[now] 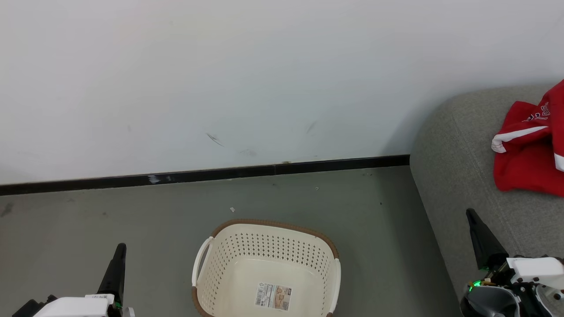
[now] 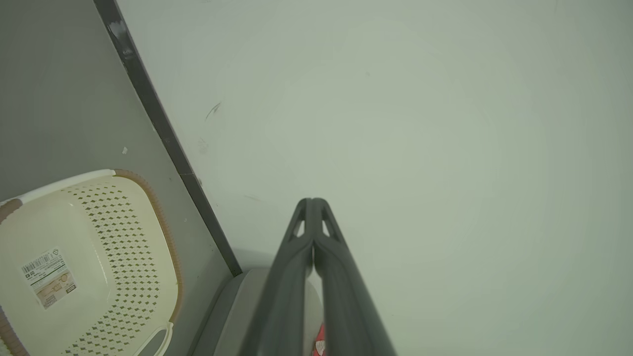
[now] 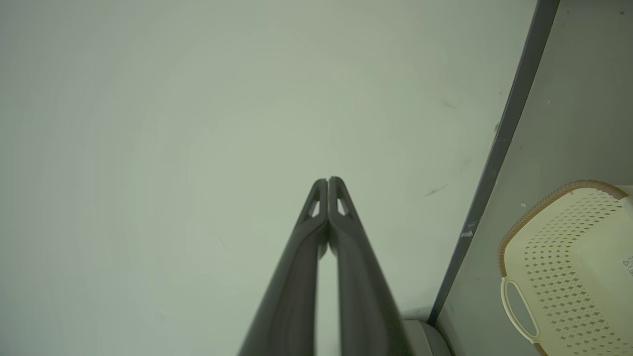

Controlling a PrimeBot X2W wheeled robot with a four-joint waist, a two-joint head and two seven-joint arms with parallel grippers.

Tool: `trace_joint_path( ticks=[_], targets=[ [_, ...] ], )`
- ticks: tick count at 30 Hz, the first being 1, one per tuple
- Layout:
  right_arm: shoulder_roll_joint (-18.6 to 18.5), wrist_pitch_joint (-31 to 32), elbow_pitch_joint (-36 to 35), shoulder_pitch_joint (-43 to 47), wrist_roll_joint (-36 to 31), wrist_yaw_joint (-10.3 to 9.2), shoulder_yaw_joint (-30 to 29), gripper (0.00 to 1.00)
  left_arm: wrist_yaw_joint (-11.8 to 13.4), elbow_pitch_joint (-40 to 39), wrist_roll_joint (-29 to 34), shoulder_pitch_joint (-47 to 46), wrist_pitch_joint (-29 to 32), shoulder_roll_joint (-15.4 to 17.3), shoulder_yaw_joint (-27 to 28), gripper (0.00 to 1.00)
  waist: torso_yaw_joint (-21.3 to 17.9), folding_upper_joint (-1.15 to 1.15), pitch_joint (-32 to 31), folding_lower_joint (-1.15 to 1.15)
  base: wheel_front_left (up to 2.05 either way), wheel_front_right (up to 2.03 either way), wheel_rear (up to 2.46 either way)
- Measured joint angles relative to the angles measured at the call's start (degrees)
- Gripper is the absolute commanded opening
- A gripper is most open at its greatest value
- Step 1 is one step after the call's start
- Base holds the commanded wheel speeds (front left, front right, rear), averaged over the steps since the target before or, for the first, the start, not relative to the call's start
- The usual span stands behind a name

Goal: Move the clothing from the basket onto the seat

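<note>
Left claw (image 1: 120, 247) and right claw (image 1: 470, 214), both pressed together holding nothing, flank the empty laundry basket (image 1: 269, 244) at lower centre, and with the red clothing (image 1: 528, 158) lying on the grey sofa (image 1: 454, 154) at right, parking clear seems best.

Smooth cream plastic, pierced with holes, forms the basket (image 1: 269, 244), rimmed in brown woven-look trim and bearing a paper label (image 1: 273, 296). The clothing (image 1: 528, 167) is soft red cloth; the seat (image 1: 454, 167), coarse matt grey fabric; the floor (image 1: 88, 229), dull grey; the wall (image 1: 220, 66), scuffed white paint.
</note>
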Motion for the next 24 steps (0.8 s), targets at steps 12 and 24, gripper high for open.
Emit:
trace_joint_path(
  ticks=[12, 24],
  targets=[
    [0.0, -0.1, -0.3, 0.3, 0.0, 0.0, 0.3, 0.0, 0.0, 0.1, 0.0, 0.0, 0.0, 0.0, 0.0, 0.0, 0.0, 0.0, 0.0, -0.01, 0.0, 0.0, 0.0],
    [0.0, -0.2, -0.5, 0.4, 0.0, 0.0, 0.5, 0.0, 0.0, 0.1, 0.0, 0.0, 0.0, 0.0, 0.1, 0.0, 0.0, 0.0, 0.0, -0.01, 0.0, 0.0, 0.0]
  ],
)
